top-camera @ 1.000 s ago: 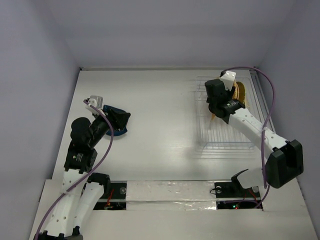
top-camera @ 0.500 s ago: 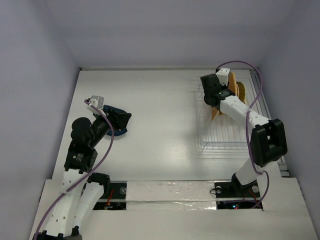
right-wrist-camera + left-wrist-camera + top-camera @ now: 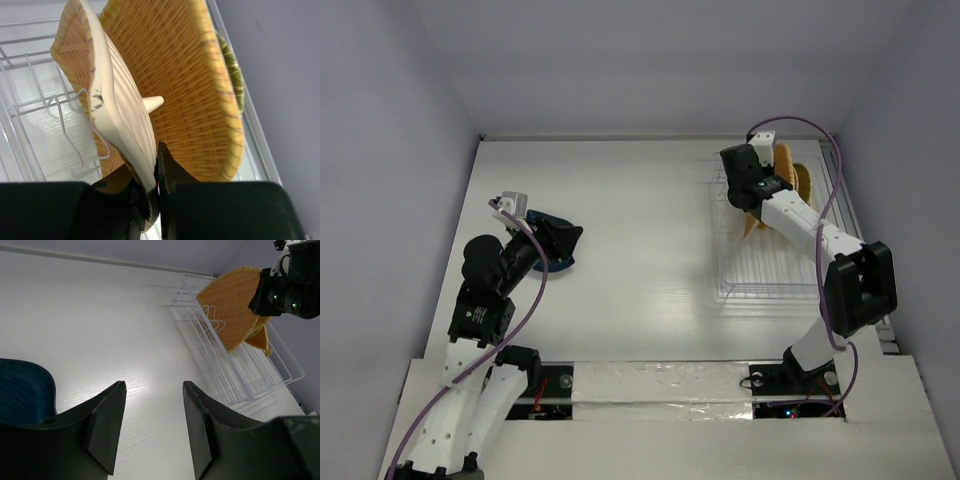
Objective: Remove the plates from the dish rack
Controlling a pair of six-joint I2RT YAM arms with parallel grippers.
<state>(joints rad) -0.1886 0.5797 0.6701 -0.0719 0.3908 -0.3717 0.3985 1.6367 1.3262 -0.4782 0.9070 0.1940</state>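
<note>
Dish rack (image 3: 770, 265) of white wire with thin upright tines, set along the right edge of the tabletop (image 3: 640, 190) and reaching toward its far right corner. Orange-tan woven plates standing on edge among the tines at the rack's far end, close together.

Right gripper (image 3: 151, 172) down among them, jaws clamped on the pale rim of the nearest plate (image 3: 117, 115), one finger on each face of it. Seen edge-on from the right wrist: cream on the outside, woven tan on the inside, with a bent wire tine just beside its outer face. Just behind it, a larger woven plate (image 3: 185, 85) turned face-on to the wrist camera. Behind that, only the greenish-yellow rim of a third plate (image 3: 231, 65). Cannot tell whether the gripped plate is clear of the rack floor.

Small dark blue dish (image 3: 22, 395) lying on the tabletop near the left edge, well apart from the rack. Left gripper (image 3: 153, 390) low over the tabletop just beside the dish, partly covering it in the top view. Jaws apart, with nothing but white tabletop between the fingers. Dish off to the outer side of one finger, not gripped.
</note>
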